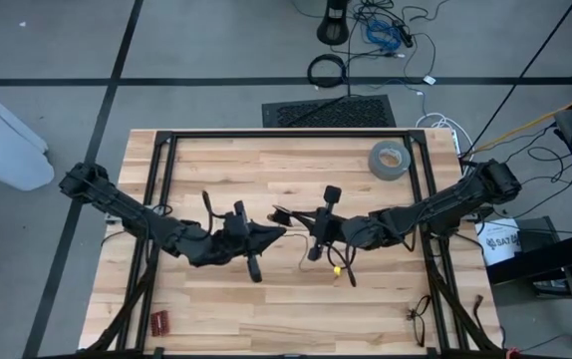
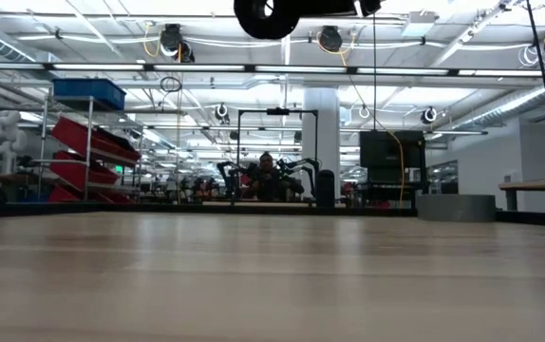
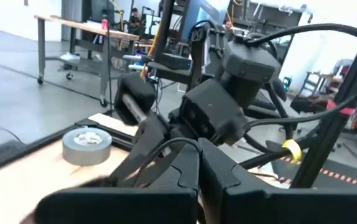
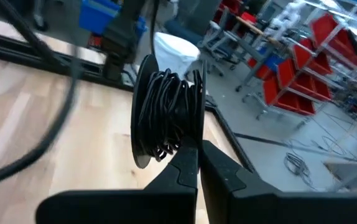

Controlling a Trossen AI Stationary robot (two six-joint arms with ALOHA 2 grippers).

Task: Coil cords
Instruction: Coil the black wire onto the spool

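Observation:
Both arms meet over the middle of the table, raised well clear of it. The cord is a thin black wire, mostly wound into a small coil [image 4: 166, 118], which also shows at the top edge of the low view [image 2: 268, 14]. My right gripper [image 4: 197, 149] is shut on the coil. My left gripper [image 3: 197, 152] is shut too, with its tips right beside the coil [image 1: 283, 213] and facing the right gripper [image 1: 301, 221]. A cable of my right arm with a small yellowish spot hangs down toward the table. My left gripper has a thin strand of the cord [image 3: 166, 146] arching up to its shut fingertips. The fingers themselves hide the place of contact. They point level, toward the table's right side. My right gripper pinches the coil's rim [image 4: 177, 148] between its two fingertips, coming level from the table's right side. The coil stands on edge, lifted clear of the table, with several turns bunched together.
A grey tape roll [image 1: 390, 160] lies at the table's far right and also shows in the left wrist view [image 3: 88, 144]. Black frame rails [image 1: 161, 179] run along both table sides. A small red object [image 1: 158, 321] and a dark tangle [image 1: 418, 317] lie near the front edge.

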